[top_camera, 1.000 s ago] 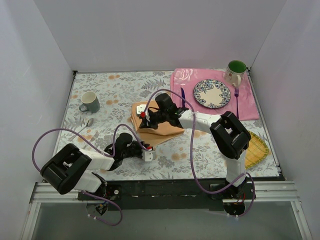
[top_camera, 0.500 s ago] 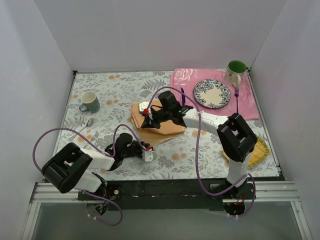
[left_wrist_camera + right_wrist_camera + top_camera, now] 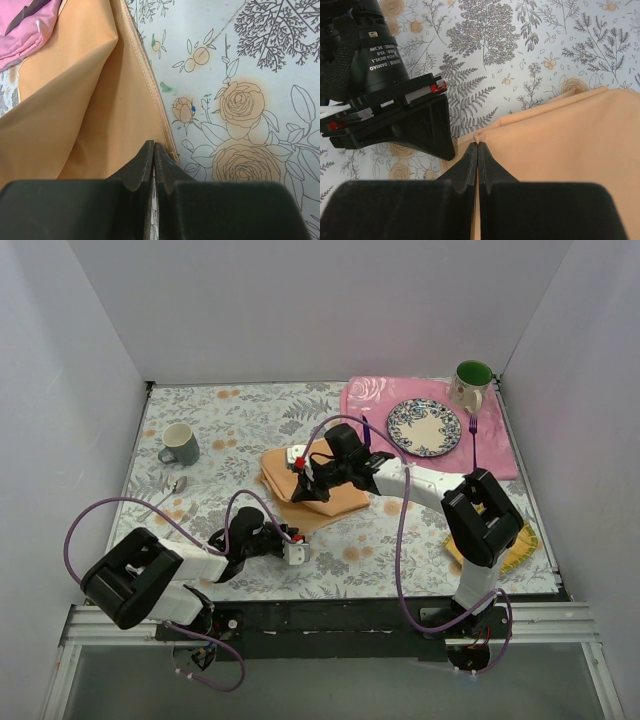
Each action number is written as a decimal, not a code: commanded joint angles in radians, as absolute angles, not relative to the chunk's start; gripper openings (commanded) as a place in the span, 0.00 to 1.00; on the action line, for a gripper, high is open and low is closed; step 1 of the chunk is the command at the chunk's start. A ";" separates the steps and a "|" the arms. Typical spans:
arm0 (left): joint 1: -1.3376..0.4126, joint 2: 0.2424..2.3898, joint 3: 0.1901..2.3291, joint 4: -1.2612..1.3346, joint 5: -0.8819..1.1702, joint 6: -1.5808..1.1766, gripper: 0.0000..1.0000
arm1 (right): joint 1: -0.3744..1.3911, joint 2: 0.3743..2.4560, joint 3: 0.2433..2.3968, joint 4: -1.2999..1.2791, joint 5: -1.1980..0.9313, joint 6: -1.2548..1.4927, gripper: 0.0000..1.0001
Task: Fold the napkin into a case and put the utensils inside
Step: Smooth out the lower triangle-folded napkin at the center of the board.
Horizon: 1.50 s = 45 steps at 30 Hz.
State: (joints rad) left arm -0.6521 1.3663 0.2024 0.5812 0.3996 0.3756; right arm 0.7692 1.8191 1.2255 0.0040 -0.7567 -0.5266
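The peach-orange napkin (image 3: 322, 495) lies partly folded on the floral tablecloth at mid-table. My right gripper (image 3: 303, 476) is shut on a puckered fold corner of the napkin (image 3: 560, 145), with its tips (image 3: 478, 145) right at the cloth's edge. My left gripper (image 3: 292, 546) is shut at the napkin's near corner; its tips (image 3: 153, 146) rest beside the stitched hem (image 3: 145, 75), with no cloth visible between them. The dark purple knife (image 3: 366, 432) lies left of the plate and the purple fork (image 3: 473, 443) right of it, both on the pink placemat.
The patterned plate (image 3: 424, 427) sits on the pink placemat (image 3: 500, 455), with a green mug (image 3: 471, 383) behind. A grey mug (image 3: 180, 444) and a spoon (image 3: 172, 490) lie at the left. A yellow woven mat (image 3: 512, 540) is under my right arm. White walls enclose the table.
My right gripper has carried the napkin's fold corner a little to the right and away, and its elbow has swung right. The left arm has stayed put.
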 commanded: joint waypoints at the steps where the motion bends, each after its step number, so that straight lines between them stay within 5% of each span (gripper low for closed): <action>1: -0.657 1.355 0.181 0.517 0.399 0.383 0.00 | 0.750 1.740 1.206 -0.032 -0.807 -0.515 0.01; 11: -0.650 1.199 0.215 0.389 0.435 0.301 0.01 | 0.742 1.756 1.138 -0.038 -0.787 -0.523 0.01; 17: -0.624 0.822 0.333 0.022 0.528 0.043 0.23 | 0.742 1.838 1.149 -0.014 -0.764 -0.494 0.01; 20: -0.536 0.773 0.422 -0.118 0.517 -0.162 0.31 | 0.736 1.848 1.160 -0.015 -0.770 -0.488 0.01; 24: -0.165 1.025 0.634 -0.265 0.650 -0.397 0.33 | 0.733 1.832 1.164 -0.025 -0.782 -0.471 0.01; 31: 0.161 1.396 0.893 -0.292 0.914 -1.062 0.72 | 0.730 1.841 1.163 -0.018 -0.776 -0.457 0.01; 33: 0.160 1.349 0.833 -0.177 0.870 -1.196 0.98 | 0.729 1.847 1.170 -0.020 -0.782 -0.451 0.01; 45: 0.006 1.314 0.624 0.097 0.444 -1.655 0.98 | 0.721 1.848 1.172 -0.009 -0.801 -0.411 0.01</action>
